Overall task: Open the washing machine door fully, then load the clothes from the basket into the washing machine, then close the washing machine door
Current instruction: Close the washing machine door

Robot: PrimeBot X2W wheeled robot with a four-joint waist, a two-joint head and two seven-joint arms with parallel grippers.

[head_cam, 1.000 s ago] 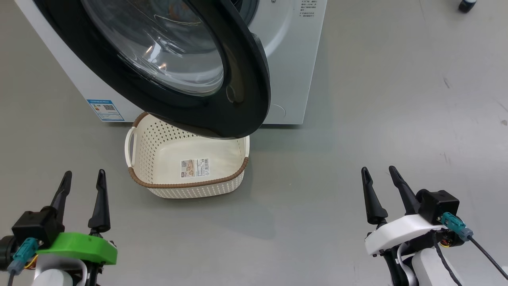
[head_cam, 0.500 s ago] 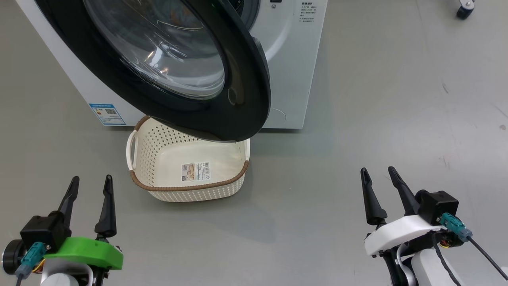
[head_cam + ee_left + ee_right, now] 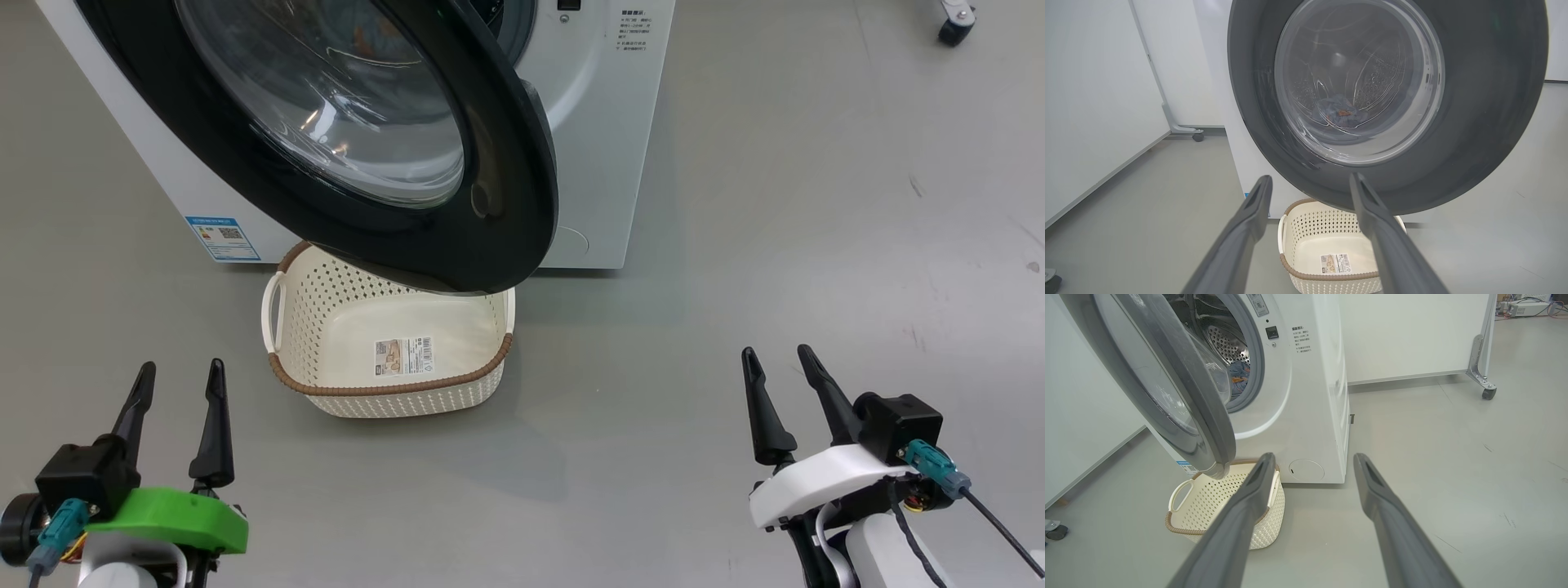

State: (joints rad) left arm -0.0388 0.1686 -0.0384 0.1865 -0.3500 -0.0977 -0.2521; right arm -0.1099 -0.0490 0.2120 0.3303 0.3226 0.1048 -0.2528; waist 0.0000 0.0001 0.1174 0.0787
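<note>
One washing machine, one door, one basket, two hands.

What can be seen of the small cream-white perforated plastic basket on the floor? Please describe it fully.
The cream-white perforated plastic basket is a rounded rectangle with a brown woven-look rim and a loop handle on its side. It stands upright on the grey floor, close before the white washing machine. It holds nothing but a printed label stuck to its bottom. The glossy black round door hangs open over its far part, seemingly without touching.
</note>
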